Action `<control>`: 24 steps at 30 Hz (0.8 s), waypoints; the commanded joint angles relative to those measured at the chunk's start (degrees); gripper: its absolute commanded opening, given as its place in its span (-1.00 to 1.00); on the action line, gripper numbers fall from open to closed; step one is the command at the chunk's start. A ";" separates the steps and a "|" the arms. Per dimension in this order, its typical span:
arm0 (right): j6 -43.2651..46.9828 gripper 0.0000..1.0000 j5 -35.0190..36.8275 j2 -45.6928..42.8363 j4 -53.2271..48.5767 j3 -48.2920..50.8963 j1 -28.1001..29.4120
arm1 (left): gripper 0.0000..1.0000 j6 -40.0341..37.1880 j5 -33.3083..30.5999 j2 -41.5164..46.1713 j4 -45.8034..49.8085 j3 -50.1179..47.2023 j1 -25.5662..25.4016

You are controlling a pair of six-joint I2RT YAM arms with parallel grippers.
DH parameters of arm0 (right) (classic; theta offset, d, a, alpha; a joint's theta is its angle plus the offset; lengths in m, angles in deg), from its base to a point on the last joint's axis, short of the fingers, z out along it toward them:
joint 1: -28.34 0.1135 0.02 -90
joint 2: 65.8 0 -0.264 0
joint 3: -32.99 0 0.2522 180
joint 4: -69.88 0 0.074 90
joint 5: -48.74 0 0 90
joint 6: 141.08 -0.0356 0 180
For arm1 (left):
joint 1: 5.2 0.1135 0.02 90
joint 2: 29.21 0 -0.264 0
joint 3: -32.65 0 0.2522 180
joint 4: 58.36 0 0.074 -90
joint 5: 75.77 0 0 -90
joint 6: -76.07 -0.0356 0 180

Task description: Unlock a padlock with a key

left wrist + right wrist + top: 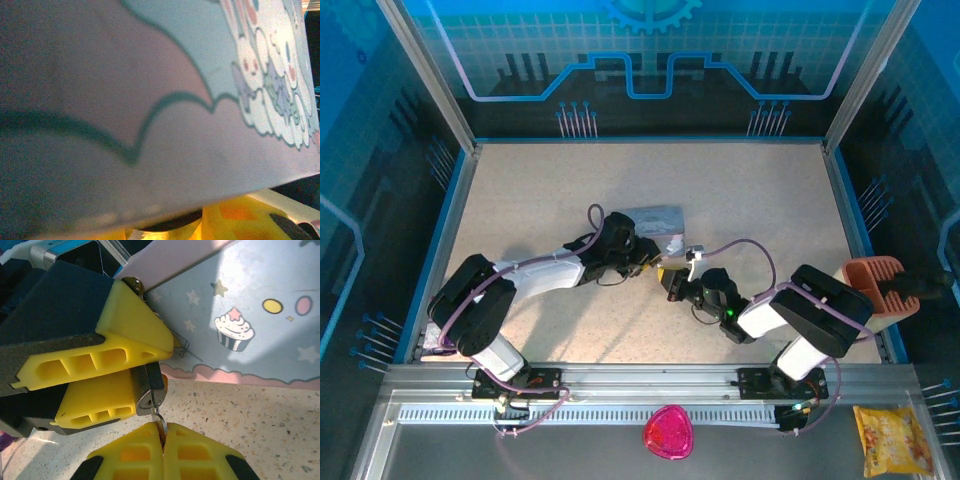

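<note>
From my end this looks like a robotics lab cell: speckled table [570,190], aluminium frame rail [650,381], blue circuit-printed walls [650,55]

Top view evenly lit, soft shadows; left wrist view dim, blurred; right wrist view bright, sharp.

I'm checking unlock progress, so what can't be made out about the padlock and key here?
Right wrist view: the shackle of the padlock is hidden by the left end effector; the key is mostly buried in the right end effector.
Left wrist view: the blurred tin blocks the padlock.
Top view: both are too small and covered by the arms.
</note>
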 commanded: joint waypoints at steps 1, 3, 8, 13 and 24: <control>-0.21 -1.00 -0.62 0.75 3.37 -1.14 -0.45 | -0.84 0.90 2.50 1.98 -1.77 -0.04 -1.25; -0.26 -1.00 -0.93 0.60 3.29 -1.15 -0.57 | -0.84 0.67 2.38 1.80 -1.48 0.10 -1.45; -0.93 -1.00 -2.21 -0.25 2.04 -1.54 -0.90 | -0.84 0.48 2.50 1.52 -1.50 -0.20 -2.02; -2.59 -1.00 -3.87 -1.65 0.94 -2.07 -1.63 | -0.85 0.10 2.24 1.29 -1.22 -0.54 -2.46; -2.49 -0.47 -7.44 -2.74 -4.34 -2.82 -3.89 | -0.87 0.30 -2.82 3.06 1.39 -1.23 -2.39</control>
